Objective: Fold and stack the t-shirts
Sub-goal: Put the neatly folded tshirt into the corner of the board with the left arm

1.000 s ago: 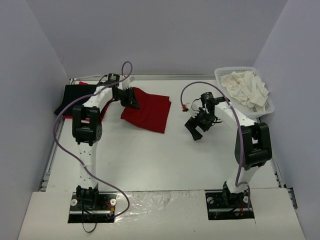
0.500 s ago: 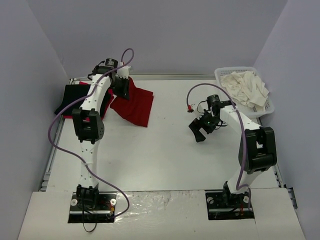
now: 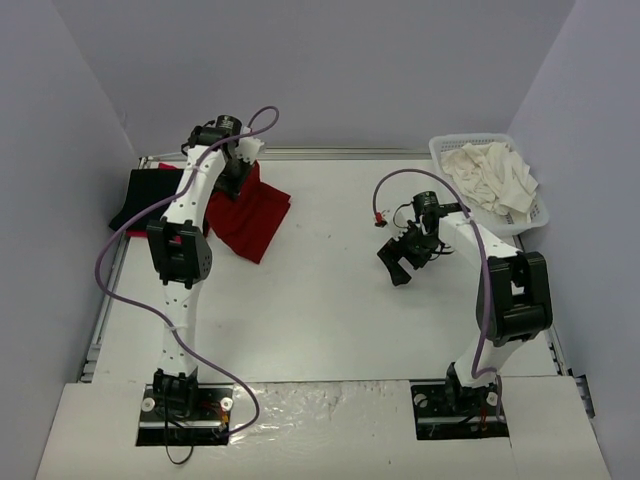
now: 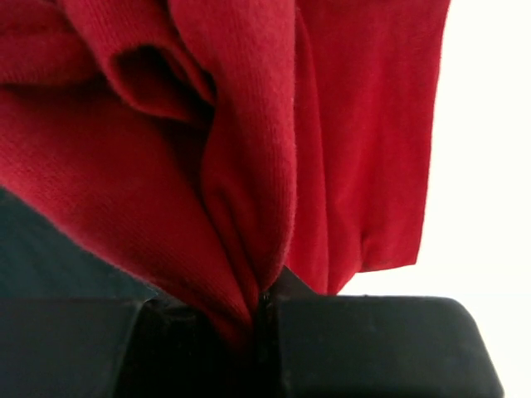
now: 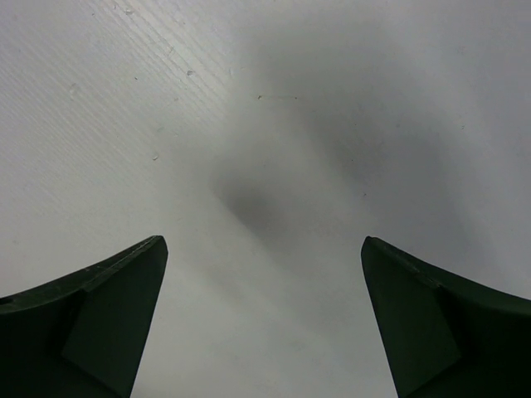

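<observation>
Arm on left outstretched, jaws pinching red t-shirt

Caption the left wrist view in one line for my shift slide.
Close-up: left fingers shut on a fold of the dark red t-shirt, white table showing at right.
</observation>
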`<state>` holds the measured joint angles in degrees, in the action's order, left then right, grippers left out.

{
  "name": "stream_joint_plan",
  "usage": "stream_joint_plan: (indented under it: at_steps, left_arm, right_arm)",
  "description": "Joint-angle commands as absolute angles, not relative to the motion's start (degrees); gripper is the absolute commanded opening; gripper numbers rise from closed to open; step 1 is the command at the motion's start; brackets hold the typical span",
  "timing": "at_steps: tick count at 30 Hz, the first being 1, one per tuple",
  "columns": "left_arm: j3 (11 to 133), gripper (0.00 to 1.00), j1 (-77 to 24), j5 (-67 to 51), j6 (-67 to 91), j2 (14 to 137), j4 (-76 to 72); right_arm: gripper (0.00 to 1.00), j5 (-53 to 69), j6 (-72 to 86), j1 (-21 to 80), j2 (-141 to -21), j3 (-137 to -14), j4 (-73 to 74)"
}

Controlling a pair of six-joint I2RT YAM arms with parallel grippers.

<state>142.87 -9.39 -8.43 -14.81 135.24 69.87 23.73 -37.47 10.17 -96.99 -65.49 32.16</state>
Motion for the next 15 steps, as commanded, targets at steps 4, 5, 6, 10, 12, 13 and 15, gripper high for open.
stream_joint_plan:
  at_steps: [4,5,6,10,12,13,15]
  left_arm:
    - [146.2,0.02,-9.7,-2.5,-16.5,130.0,71.0]
    - [147.2,0.02,-9.7,-1.7,-16.3,130.0,71.1]
    - [147.7,0.02,-9.6,-1.3,-15.9,130.0,71.3]
    - [149.1,0.02,-9.6,1.6,-15.6,129.4,71.4]
    - [148.6,0.02,-9.4,2.0,-15.3,127.9,70.1]
    - [148.4,0.02,-9.4,2.0,-15.2,127.3,69.5]
    - [147.1,0.02,-9.3,2.6,-14.8,125.3,68.3]
  right_arm:
    - [1.0,22.0,-37.0,10.3,-97.8,-64.5,33.2]
    - [1.0,21.7,-37.0,10.3,-97.9,-64.5,33.1]
    - [1.0,21.4,-37.0,10.3,-98.1,-64.4,33.0]
    - [1.0,20.6,-36.8,10.3,-98.6,-64.2,32.7]
    - [1.0,20.2,-36.7,10.3,-99.0,-64.2,32.6]
    - [1.0,20.1,-36.7,10.3,-99.1,-64.1,32.6]
    - [1.0,20.0,-36.7,10.3,-99.2,-64.1,32.5]
